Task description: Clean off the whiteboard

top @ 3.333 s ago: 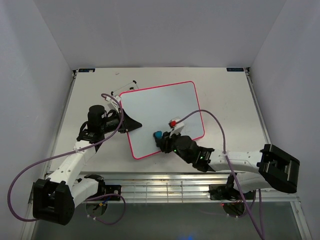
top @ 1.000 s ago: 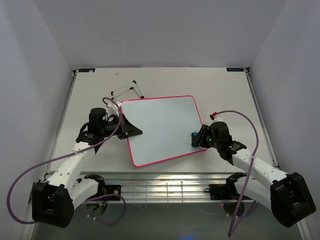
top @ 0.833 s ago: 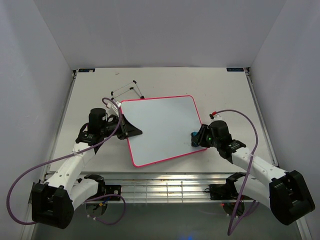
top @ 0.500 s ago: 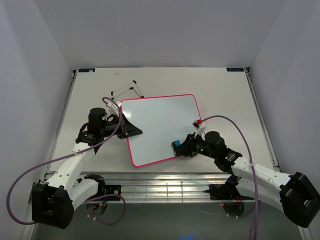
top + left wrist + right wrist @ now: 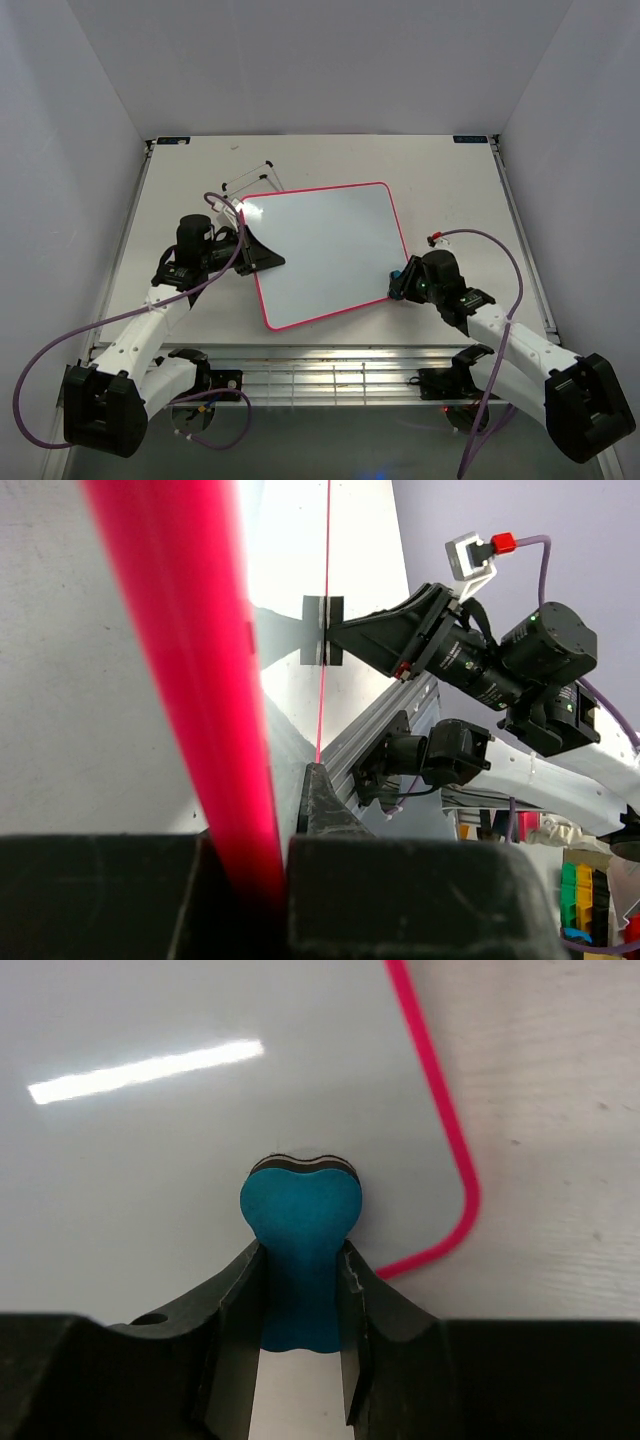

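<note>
The whiteboard (image 5: 325,250) lies flat and skewed on the table, with a pink-red frame and no writing that I can see. My left gripper (image 5: 262,258) is shut on the board's left edge. In the left wrist view the red frame (image 5: 190,680) runs down between the jaws of that gripper (image 5: 245,870). My right gripper (image 5: 400,279) is shut on the blue bone-shaped eraser (image 5: 397,273) at the board's near right corner. In the right wrist view the eraser (image 5: 300,1225) rests on the board (image 5: 200,1140) just inside the frame's rounded corner, held by the gripper (image 5: 300,1295).
A thin wire stand (image 5: 250,180) lies on the table just behind the board's far left corner. A metal rail (image 5: 330,365) runs along the table's near edge between the arm bases. Grey walls close in the table on three sides.
My right gripper carried the eraser left along the board's near edge, then back right to the near right corner. The board turned slightly. The left gripper kept its hold.
</note>
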Available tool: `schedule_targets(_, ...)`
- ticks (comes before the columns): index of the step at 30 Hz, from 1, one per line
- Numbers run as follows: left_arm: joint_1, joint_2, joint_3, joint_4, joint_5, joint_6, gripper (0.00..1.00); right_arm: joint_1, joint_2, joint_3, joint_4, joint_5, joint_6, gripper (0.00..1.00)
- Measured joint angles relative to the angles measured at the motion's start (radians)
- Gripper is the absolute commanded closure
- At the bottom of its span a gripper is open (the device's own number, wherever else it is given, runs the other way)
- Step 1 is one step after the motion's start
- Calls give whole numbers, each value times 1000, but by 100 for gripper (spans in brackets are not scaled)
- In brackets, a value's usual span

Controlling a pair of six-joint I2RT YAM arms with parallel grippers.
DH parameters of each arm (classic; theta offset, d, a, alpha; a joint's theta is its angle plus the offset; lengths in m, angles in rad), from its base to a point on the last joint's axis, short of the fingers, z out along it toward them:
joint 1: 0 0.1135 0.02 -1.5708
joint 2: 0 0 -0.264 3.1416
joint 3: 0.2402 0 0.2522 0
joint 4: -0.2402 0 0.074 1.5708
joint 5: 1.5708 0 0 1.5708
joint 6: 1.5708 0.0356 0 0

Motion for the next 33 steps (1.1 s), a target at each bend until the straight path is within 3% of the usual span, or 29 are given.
schedule_targets(4, -2, 2, 0, 5, 8, 2, 100, -18, -26, -3, -94, 45, -14, 92)
schedule_targets(10, 8, 10, 0, 29, 14, 10, 100, 22, 103, 77, -3, -34, -81, 92)
schedule_targets(17, 11, 37, -1, 58, 27, 8, 100, 334, 407, 530, 89, -117, -174, 92)
schedule_targets(22, -2, 51, -14, 22, 79, 6, 100, 431, 567, 768, 82, -135, -211, 92)
schedule_targets(25, -2, 52, -21, -6, 83, -17, 100, 381, 564, 735, 79, -140, -194, 92)
schedule_targets(33, 0, 54, -26, -92, 86, -92, 100, 95, 357, 367, -2, -120, -193, 92)
